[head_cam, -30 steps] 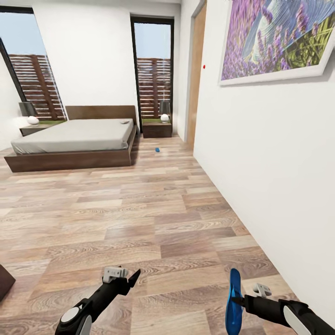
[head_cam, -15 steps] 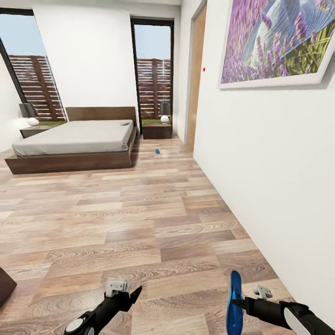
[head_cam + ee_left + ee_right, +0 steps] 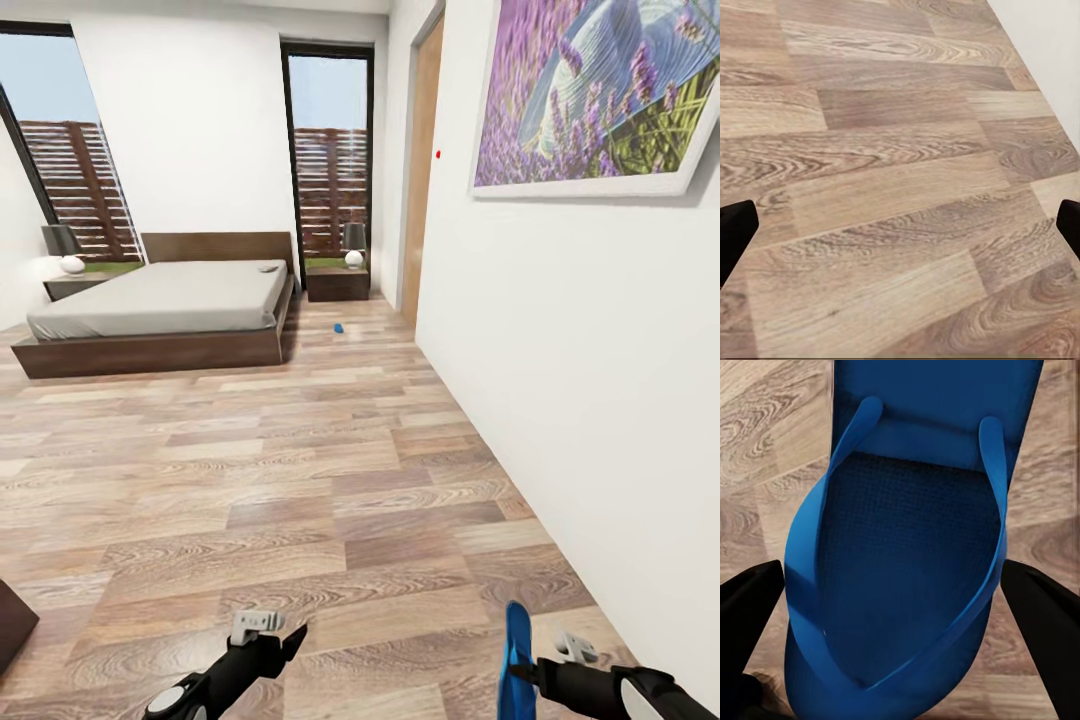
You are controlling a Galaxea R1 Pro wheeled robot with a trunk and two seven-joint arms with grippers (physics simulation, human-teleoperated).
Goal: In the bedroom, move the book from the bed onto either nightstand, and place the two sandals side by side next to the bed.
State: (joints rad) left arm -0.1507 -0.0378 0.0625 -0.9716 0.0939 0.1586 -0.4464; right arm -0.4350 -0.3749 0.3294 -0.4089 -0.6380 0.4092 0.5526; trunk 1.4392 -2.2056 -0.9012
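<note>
The bed [image 3: 160, 300] stands far ahead at the left, with a small grey flat book [image 3: 268, 267] on the mattress near the headboard. A nightstand [image 3: 337, 282] sits right of the bed and another nightstand [image 3: 75, 285] left of it, each with a lamp. One blue sandal [image 3: 339, 326] lies on the floor by the bed's right side. My right gripper [image 3: 530, 672] is shut on the other blue sandal [image 3: 907, 547], held on edge low at the right. My left gripper [image 3: 290, 640] hangs open over bare floor, its fingers [image 3: 735, 232] wide apart.
A white wall [image 3: 580, 350] with a lavender picture [image 3: 600, 90] runs close along my right. A wooden door [image 3: 422, 170] lies beyond it. Wood-plank floor [image 3: 280, 460] stretches to the bed. A dark furniture corner [image 3: 12, 620] shows at the lower left.
The view has shifted slightly up, so the room sits a little lower. Both arms sit lower in the picture. The right gripper still holds the sandal.
</note>
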